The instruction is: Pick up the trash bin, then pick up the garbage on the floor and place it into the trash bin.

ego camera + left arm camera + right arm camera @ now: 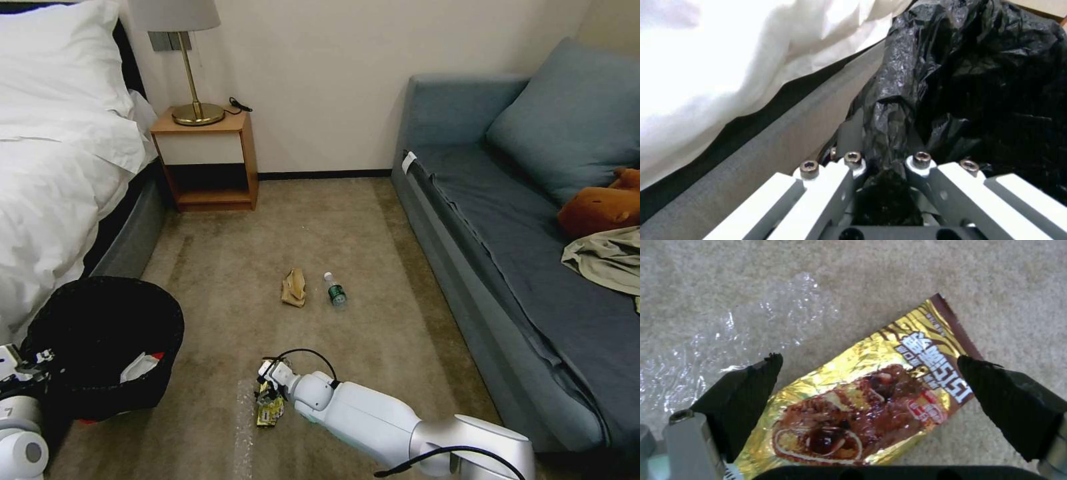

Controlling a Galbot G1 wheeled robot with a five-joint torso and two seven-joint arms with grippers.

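Note:
The trash bin (100, 333), lined with a crinkly black bag (978, 83), is at the lower left beside the bed. My left gripper (32, 361) (887, 161) is shut on its bagged rim. A red and white wrapper (141, 366) lies inside it. My right gripper (270, 379) (869, 365) hangs open just over the gold-brown snack wrapper (269, 408) (871, 396) on the carpet, one finger to each side of it. Farther ahead on the floor lie the crumpled tan paper (293, 287) and the small clear green-labelled bottle (335, 291).
A white bed (47, 167) borders the left, and a blue sofa (507, 267) with a cushion, plush toy and cloth the right. A wooden nightstand (207, 160) with a lamp stands at the back wall. Clear plastic film (746, 333) lies beside the gold wrapper.

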